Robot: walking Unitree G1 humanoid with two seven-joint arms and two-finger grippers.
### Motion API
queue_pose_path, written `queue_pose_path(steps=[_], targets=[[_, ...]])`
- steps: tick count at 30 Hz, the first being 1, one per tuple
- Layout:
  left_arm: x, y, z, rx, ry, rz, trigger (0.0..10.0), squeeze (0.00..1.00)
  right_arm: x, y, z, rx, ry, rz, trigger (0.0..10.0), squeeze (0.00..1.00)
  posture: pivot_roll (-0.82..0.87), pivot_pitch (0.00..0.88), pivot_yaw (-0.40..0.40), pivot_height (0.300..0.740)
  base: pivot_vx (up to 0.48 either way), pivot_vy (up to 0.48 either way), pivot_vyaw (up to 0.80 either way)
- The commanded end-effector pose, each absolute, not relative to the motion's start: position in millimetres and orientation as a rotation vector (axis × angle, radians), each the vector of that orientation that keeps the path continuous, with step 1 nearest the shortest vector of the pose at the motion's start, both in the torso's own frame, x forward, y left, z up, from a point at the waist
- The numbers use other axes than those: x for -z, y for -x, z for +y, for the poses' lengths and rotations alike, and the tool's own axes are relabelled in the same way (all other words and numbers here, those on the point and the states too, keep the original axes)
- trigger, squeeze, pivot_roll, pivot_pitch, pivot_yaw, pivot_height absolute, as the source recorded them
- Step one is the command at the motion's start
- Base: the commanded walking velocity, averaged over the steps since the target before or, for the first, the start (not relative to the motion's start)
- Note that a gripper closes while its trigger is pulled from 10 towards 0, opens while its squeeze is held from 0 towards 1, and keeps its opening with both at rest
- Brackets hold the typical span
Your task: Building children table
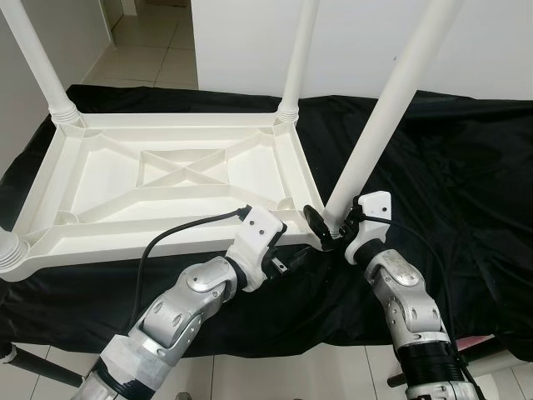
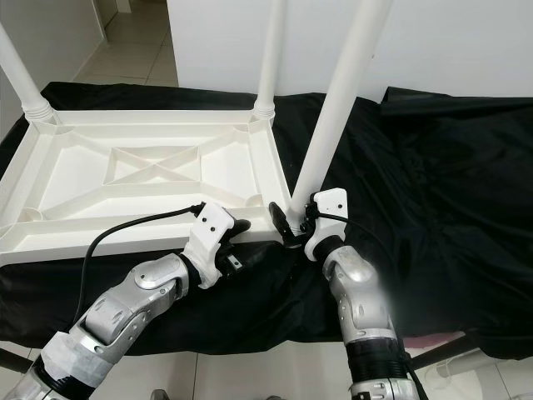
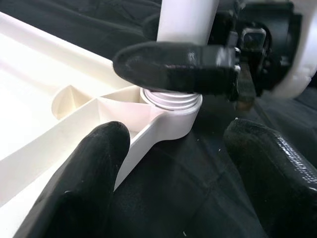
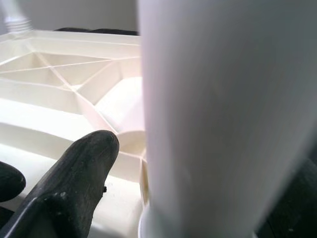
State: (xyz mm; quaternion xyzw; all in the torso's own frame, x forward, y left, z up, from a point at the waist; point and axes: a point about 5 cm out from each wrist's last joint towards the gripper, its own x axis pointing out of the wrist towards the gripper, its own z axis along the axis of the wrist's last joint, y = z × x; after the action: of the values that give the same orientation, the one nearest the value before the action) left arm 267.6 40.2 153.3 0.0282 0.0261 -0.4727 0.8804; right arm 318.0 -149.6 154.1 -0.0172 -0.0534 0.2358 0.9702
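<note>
The right gripper (image 1: 326, 227) stood open around the white leg (image 1: 385, 112) just above its threaded foot, which the left wrist view showed seated in the near right corner socket (image 3: 171, 116). The left gripper (image 1: 287, 242) stood released beside that corner. The leg leaned up and rightward from the upturned tabletop (image 1: 166, 171) on black cloth (image 1: 466, 183).

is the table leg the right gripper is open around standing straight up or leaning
Leaning. The leg tilts away from the tabletop as it rises from the near corner socket, where the right gripper stands open around it; the far leg stands nearly upright.
</note>
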Motion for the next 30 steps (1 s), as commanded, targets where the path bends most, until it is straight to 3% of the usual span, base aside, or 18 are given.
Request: queue_pose_path(steps=[1,3,4,5,6,7,8,9,21,23,30], targets=[[-155,-261,35,1.118,-0.066,0.052,10.0,0.0,-155,-321,-149,-0.527,0.061,-0.112,10.0,0.0,0.0,0.072,-0.061,0.74,0.0,0.0,0.0],[-155,-261,35,1.118,-0.067,0.052,10.0,0.0,-155,-324,-149,-0.552,0.081,-0.109,10.0,0.0,0.0,0.071,-0.061,0.74,0.0,0.0,0.0],[-155,-261,35,1.118,-0.067,0.052,10.0,0.0,-154,-327,-150,-0.571,0.094,-0.097,6.1,0.0,0.0,0.07,-0.061,0.74,0.0,0.0,0.0],[-156,-261,35,1.117,-0.067,0.051,10.0,0.0,-152,-328,-150,-0.586,0.103,-0.088,2.9,0.0,0.01,0.069,-0.064,0.74,0.0,0.0,0.0],[-156,-261,35,1.117,-0.067,0.051,10.0,0.0,-152,-328,-150,-0.586,0.103,-0.088,2.9,0.0,0.01,0.069,-0.064,0.74,0.0,0.0,0.0],[-156,-261,36,1.115,-0.067,0.051,10.0,0.0,-151,-328,-151,-0.599,0.101,-0.076,1.6,0.0,0.01,0.069,-0.064,0.74,0.0,0.0,0.0],[-156,-261,36,1.115,-0.067,0.051,10.0,0.0,-151,-328,-151,-0.599,0.101,-0.076,1.6,0.0,0.01,0.069,-0.064,0.74,0.0,0.0,0.0],[-156,-261,36,1.112,-0.067,0.051,10.0,0.0,-149,-328,-153,-0.607,0.101,-0.072,0.0,0.0,0.01,0.07,-0.066,0.74,0.0,0.0,0.0],[-156,-260,37,1.11,-0.065,0.052,10.0,0.0,-138,-325,-160,-0.622,0.087,-0.036,0.0,0.0,0.01,0.074,-0.063,0.74,0.0,0.0,0.0],[-156,-260,37,1.112,-0.065,0.053,10.0,0.0,-137,-324,-160,-0.609,0.073,-0.036,10.0,0.0,0.01,0.074,-0.062,0.74,0.0,0.0,0.0],[-155,-259,37,1.116,-0.066,0.057,10.0,0.0,-139,-324,-155,-0.518,0.025,-0.041,10.0,0.0,0.0,0.079,-0.06,0.74,0.0,0.0,0.0]])
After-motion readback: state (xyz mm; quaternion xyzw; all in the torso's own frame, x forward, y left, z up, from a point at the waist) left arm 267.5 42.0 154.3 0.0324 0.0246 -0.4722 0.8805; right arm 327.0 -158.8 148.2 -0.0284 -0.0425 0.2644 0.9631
